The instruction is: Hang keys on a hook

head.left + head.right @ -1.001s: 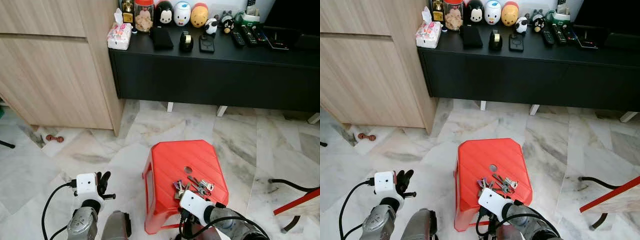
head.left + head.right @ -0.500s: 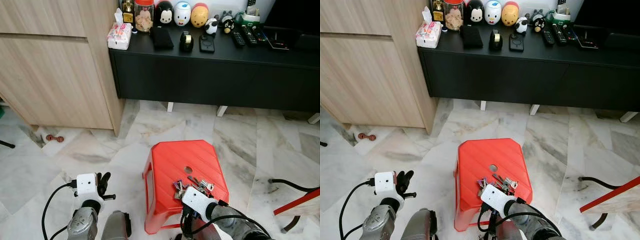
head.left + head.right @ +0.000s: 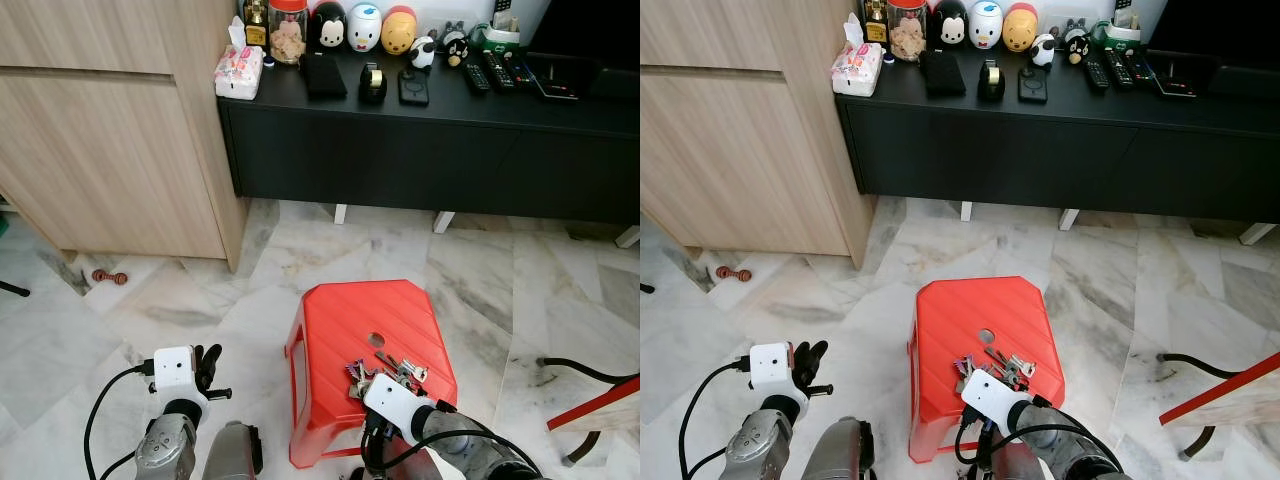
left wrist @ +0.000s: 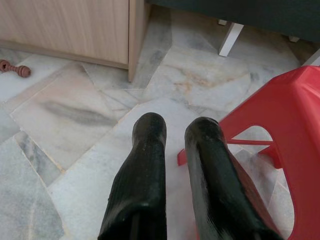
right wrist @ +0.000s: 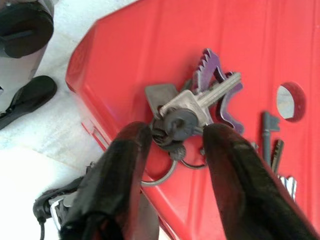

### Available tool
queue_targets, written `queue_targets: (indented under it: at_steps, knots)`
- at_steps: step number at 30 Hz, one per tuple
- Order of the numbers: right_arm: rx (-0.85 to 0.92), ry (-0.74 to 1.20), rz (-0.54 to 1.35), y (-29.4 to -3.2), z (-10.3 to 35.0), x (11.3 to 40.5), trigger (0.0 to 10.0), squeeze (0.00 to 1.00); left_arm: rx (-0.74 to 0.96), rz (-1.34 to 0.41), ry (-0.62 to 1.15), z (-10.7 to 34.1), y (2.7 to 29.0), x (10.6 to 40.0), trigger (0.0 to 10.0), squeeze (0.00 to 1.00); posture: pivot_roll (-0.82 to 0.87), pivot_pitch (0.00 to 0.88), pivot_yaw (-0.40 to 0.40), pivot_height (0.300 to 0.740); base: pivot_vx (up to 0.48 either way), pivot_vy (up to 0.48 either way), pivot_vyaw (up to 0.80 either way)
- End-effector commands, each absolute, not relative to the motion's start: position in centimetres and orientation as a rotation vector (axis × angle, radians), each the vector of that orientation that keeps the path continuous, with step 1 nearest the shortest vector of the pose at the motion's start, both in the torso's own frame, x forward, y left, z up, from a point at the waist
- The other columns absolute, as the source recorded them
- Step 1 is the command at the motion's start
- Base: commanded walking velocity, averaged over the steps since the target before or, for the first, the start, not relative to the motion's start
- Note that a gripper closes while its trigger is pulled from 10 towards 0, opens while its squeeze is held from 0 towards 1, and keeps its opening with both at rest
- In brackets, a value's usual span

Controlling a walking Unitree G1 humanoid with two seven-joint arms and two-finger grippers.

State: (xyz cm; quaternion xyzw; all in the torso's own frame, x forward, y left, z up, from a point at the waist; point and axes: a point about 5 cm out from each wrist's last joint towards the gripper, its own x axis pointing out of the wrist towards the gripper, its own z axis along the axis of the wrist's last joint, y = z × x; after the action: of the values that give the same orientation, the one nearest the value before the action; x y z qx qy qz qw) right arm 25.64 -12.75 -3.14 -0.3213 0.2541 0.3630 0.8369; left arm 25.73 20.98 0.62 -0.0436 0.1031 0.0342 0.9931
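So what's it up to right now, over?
Right tool open, fingers either side of the keys on the red stool. Left tool idle, low over the floor. Nothing blocking the keys.

A red stool [image 3: 975, 315] stands on the marble floor [image 3: 1110, 290] right in front of me, with a bunch of keys [image 3: 992, 368] lying on the near part of its top, just below the round hole in the seat. My right arm reaches in low over the near edge of the stool, its white wrist block just beside the keys; my right gripper's fingers are hidden under it. My left gripper [image 3: 812, 362] hangs low to the left, over bare floor. Beyond the stool a long black worktop [image 3: 1060, 105] carries cartoon figurines [image 3: 985, 24], a tissue pack [image 3: 857, 67] and remote controls [image 3: 1092, 70], next to a wooden cabinet [image 3: 735, 130].
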Motion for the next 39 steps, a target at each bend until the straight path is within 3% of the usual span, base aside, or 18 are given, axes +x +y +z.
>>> queue_targets:
  at_steps: [1, 20, 28, 39]
  knots:
    - [-0.677, 0.564, 0.756, -13.1, -3.5, 25.2, 0.0, 0.00, -0.084, 0.062, 0.233, 0.1, 20.7, 25.3, 10.0, 0.00, 0.20, 0.192, -0.104, 0.639, 0.000, 0.000, 0.00]
    - [-0.701, 0.600, 0.698, -13.8, -3.8, 25.2, 0.0, 0.00, -0.078, 0.058, 0.245, -0.4, 20.3, 24.4, 10.0, 0.00, 0.20, 0.223, -0.113, 0.639, 0.000, 0.000, 0.00]
    - [-0.520, 0.548, 0.640, -12.8, -3.0, 26.0, 0.0, 0.00, -0.074, 0.056, 0.252, -0.4, 20.2, 24.6, 10.0, 0.00, 0.20, 0.214, -0.116, 0.639, 0.000, 0.000, 0.00]
    - [-0.330, 0.476, 0.524, -13.6, -1.3, 27.7, 0.0, 0.00, -0.072, 0.056, 0.253, -0.2, 20.2, 25.2, 10.0, 0.00, 0.19, 0.188, -0.113, 0.639, 0.000, 0.000, 0.00]
